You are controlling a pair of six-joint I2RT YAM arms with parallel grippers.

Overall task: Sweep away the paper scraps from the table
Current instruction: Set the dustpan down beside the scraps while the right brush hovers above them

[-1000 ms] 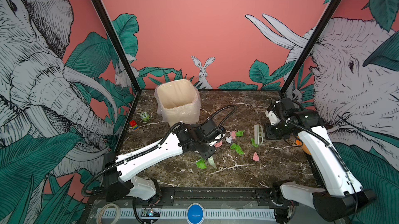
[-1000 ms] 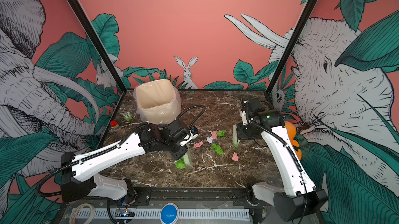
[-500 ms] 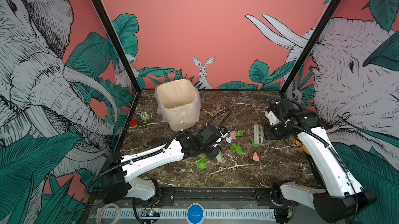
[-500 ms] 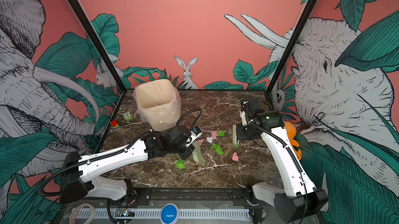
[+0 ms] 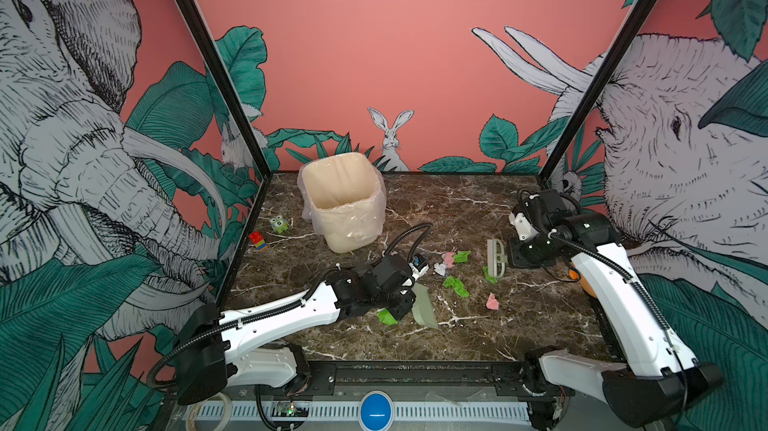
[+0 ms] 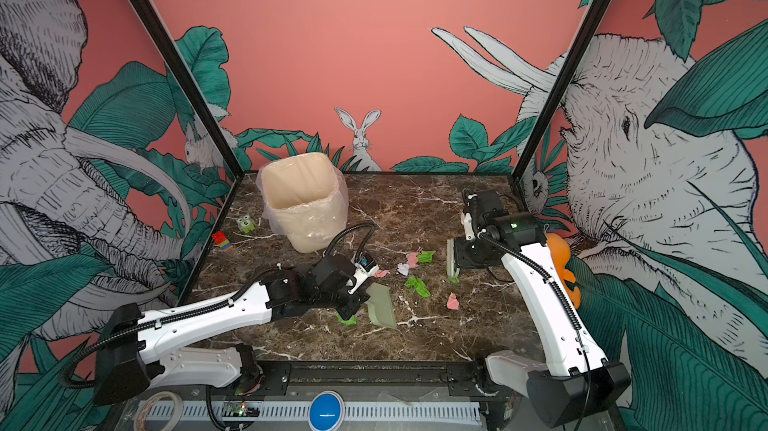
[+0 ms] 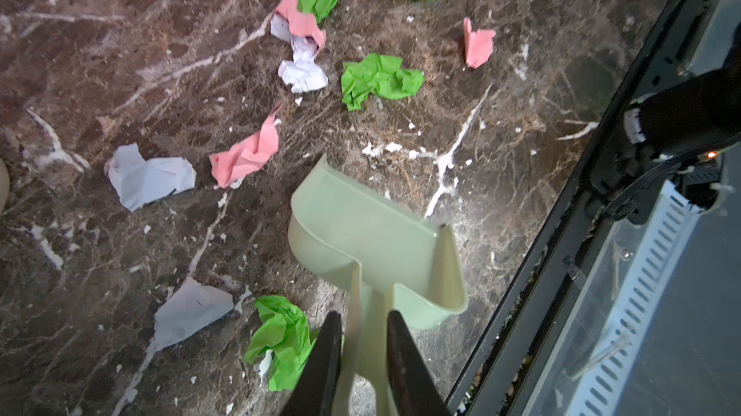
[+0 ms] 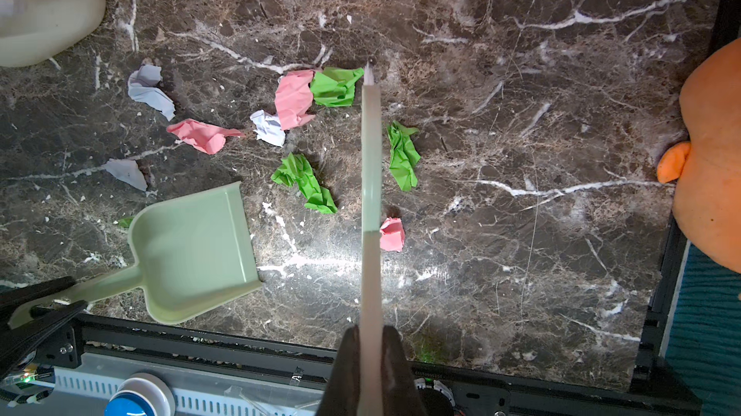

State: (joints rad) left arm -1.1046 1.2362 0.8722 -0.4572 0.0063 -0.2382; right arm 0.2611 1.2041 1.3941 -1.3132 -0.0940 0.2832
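Well, the left gripper (image 7: 365, 315) is clamped on the handle of the pale green dustpan (image 7: 361, 225), which sits in the lower centre of both top views. I cannot tell whether its tray touches the table (image 7: 120, 53). The paper scraps (image 7: 379, 79) all lie on the marble outside the tray, mostly just right of it toward the centre. One green scrap (image 7: 280, 338) is half tucked under a gripper finger. The right gripper (image 8: 371, 329) is clenched on a brush (image 8: 371, 153), right of centre, with scraps on either side. The cream bin (image 5: 345, 200), lined with a clear bag, stands upper centre-left, and its bottom is hard to make out. An orange thing (image 8: 713, 153) is cut off by the frame edge.
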